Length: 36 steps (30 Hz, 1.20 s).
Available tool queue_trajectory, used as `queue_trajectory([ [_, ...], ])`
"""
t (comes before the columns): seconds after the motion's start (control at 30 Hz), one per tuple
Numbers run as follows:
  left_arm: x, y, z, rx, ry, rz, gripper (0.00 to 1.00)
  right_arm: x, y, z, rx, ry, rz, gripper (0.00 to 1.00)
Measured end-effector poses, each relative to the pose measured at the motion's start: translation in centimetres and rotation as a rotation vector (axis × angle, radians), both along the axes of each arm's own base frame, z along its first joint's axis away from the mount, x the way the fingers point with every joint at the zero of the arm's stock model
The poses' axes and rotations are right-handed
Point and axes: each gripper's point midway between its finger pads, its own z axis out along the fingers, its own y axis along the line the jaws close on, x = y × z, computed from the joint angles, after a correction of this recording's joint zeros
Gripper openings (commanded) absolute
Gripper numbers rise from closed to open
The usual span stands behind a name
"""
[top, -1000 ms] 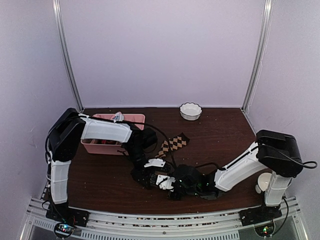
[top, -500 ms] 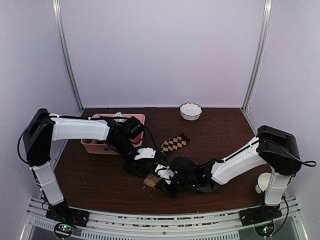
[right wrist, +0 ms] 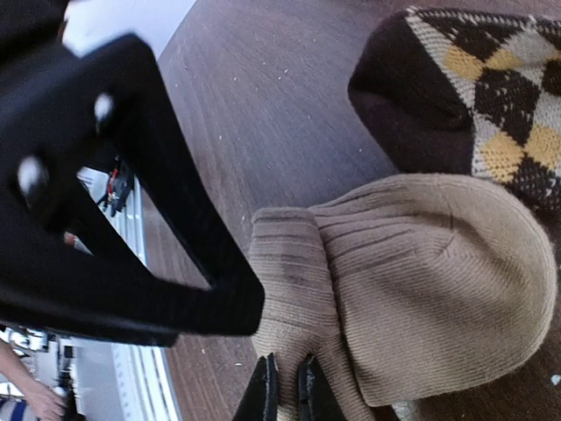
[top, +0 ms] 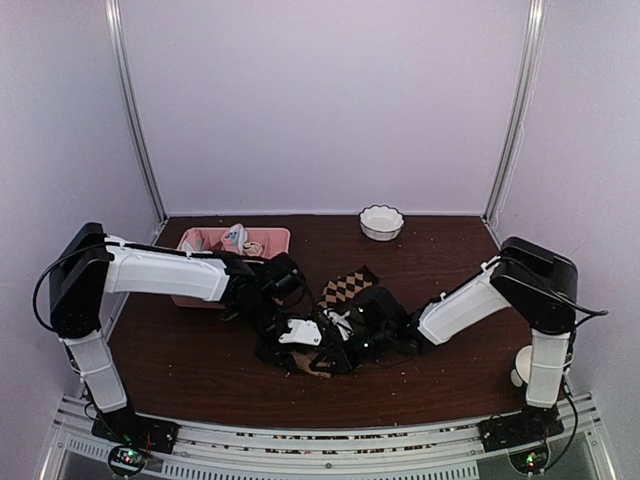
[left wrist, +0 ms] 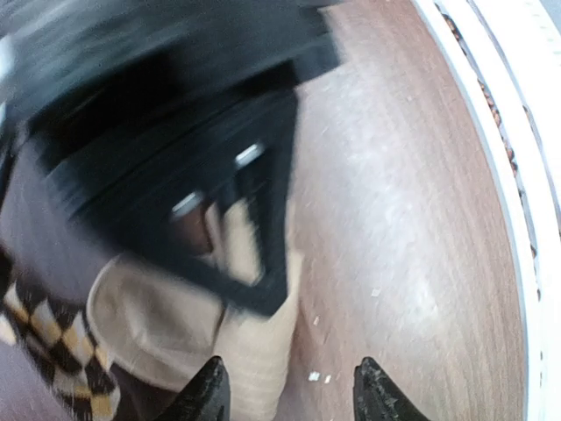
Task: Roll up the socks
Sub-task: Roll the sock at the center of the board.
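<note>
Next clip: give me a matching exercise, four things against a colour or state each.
Things:
1. bowl
2. tray
3. left gripper
4. right gripper

Colour or state:
A. pink
B. shut
C. white
D. open

Pairs: 1-C, 2-A, 3-D, 4-B

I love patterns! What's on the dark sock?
Dark sock: tan argyle diamonds, clearest in the right wrist view.
</note>
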Motion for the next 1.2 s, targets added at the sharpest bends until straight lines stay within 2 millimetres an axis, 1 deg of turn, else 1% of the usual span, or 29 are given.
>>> queue_trajectory([
  [0.1, -0.2, -0.4, -0.8, 0.013, -0.015, -0.016, 0.48, -0.1, -0.3, -0.1, 0.025, 0.073, -0.021, 0.0],
  [0.27, 1.0, -0.7, -2.0, 0.024, -0.056, -0.001, 0.44, -0.2, -0.7, -0.2, 0.066, 0.169, -0.053, 0.0],
  [0.33, 1.2, -0.8, -2.3, 0.027, -0.067, 0.002, 0.41, -0.2, -0.6, -0.2, 0.082, 0.203, -0.055, 0.0],
  [0.5, 1.6, -1.1, -3.6, 0.044, -0.07, 0.003, 0.19, -0.1, -0.5, -0.1, 0.099, 0.269, -0.074, 0.0],
  [0.57, 1.6, -1.2, -3.6, 0.046, -0.065, -0.001, 0.11, 0.1, -0.6, 0.0, 0.101, 0.289, -0.087, 0.01],
  [0.6, 1.6, -1.2, -3.6, 0.049, -0.062, 0.002, 0.07, 0.1, -0.6, 0.1, 0.102, 0.297, -0.092, 0.06],
  [0.63, 1.5, -1.2, -3.5, 0.051, -0.057, 0.004, 0.04, 0.1, -0.7, 0.1, 0.104, 0.304, -0.097, 0.08],
  [0.67, 1.5, -1.3, -3.5, 0.051, -0.051, 0.006, 0.01, 0.1, -0.8, 0.1, 0.106, 0.31, -0.104, 0.15],
  [0.7, 1.5, -1.5, -3.5, 0.05, -0.045, 0.007, 0.0, 0.1, -1.0, 0.1, 0.108, 0.311, -0.112, 0.4],
  [0.73, 1.5, -1.6, -3.5, 0.049, -0.036, 0.008, 0.0, 0.1, -1.1, 0.2, 0.108, 0.313, -0.122, 0.88],
  [0.77, 1.4, -1.7, -3.5, 0.048, -0.02, 0.01, 0.0, 0.1, -1.3, 0.5, 0.115, 0.305, -0.13, 0.99],
  [0.8, 1.4, -1.8, -3.5, 0.047, -0.001, 0.012, 0.0, 0.2, -1.4, 1.0, 0.128, 0.289, -0.137, 1.0],
  [0.87, 1.0, -2.4, -3.0, 0.003, 0.066, -0.01, 0.0, 0.9, -2.2, 1.3, 0.127, 0.242, -0.186, 1.0],
  [0.93, 0.6, -3.7, -1.4, -0.068, 0.121, -0.054, 0.0, 1.6, -3.2, 2.4, 0.146, 0.194, -0.222, 1.0],
  [0.97, 0.8, -4.0, -1.1, -0.076, 0.126, -0.055, 0.0, 2.2, -3.8, 2.7, 0.138, 0.156, -0.257, 1.0],
  [1.07, 0.6, -4.1, -2.0, -0.071, 0.192, -0.055, 0.02, 3.4, -5.6, 2.3, 0.082, 0.059, -0.343, 1.0],
  [1.13, 0.7, -3.0, -3.8, -0.008, 0.237, -0.018, 0.02, 4.0, -6.6, 2.3, 0.046, 0.001, -0.389, 1.0],
  [1.2, 0.8, -2.9, -3.8, -0.015, 0.281, 0.006, 0.02, 4.2, -7.7, 2.1, 0.005, -0.047, -0.427, 1.0],
])
